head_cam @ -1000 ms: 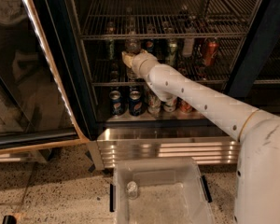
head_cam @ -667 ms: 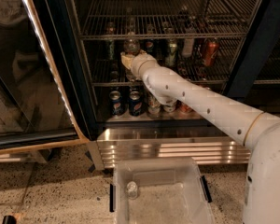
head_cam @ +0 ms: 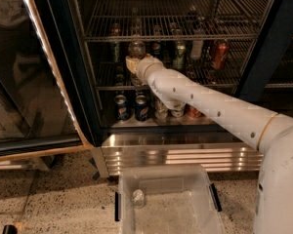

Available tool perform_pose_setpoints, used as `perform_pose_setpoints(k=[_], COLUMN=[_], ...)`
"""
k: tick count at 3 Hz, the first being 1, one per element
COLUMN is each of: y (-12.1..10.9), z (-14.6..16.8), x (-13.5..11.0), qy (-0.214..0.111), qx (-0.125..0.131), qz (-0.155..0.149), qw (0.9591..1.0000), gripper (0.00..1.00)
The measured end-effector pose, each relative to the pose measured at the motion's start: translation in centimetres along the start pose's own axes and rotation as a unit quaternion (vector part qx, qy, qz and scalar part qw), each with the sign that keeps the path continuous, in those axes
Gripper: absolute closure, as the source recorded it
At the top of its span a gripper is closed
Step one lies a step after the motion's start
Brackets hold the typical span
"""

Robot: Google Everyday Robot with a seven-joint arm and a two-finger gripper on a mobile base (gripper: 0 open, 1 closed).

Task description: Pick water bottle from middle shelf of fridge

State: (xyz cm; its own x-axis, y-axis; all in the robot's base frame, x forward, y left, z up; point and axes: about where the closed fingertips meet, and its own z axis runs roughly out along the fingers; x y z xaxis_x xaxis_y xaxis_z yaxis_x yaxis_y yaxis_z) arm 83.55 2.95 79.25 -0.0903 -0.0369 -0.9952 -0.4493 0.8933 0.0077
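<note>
- Reach phase approx. complete: gripper (head_cam: 133, 65) inside fridge (head_cam: 63, 82), at water bottle (head_cam: 136, 48), which stands on middle shelf (head_cam: 105, 82).
- Grip state: shut; whether it holds the bottle, we cannot tell.
- Remaining, we judge: lift, w/draw.

Matt gripper (head_cam: 133, 64) above metal-wire middle shelf (head_cam: 111, 87) — glossy steel base (head_cam: 185, 152).

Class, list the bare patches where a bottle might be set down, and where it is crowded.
Bare: middle shelf right of the red can; clear bin right of its small object. Crowded: around the gripper by the water bottle.
</note>
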Motion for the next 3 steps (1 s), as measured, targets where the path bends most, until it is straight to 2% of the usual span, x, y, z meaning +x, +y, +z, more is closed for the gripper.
perform_pose_setpoints(k=[2,3], y=[1.7,1.7], z=[0.2,0.3], x=[0.4,0.7], qy=[0.014,0.014], qx=[-0.017,-0.017], qz=[-0.002,-0.002], qw=[0.9998,0.9998], gripper=[1.0,1.0])
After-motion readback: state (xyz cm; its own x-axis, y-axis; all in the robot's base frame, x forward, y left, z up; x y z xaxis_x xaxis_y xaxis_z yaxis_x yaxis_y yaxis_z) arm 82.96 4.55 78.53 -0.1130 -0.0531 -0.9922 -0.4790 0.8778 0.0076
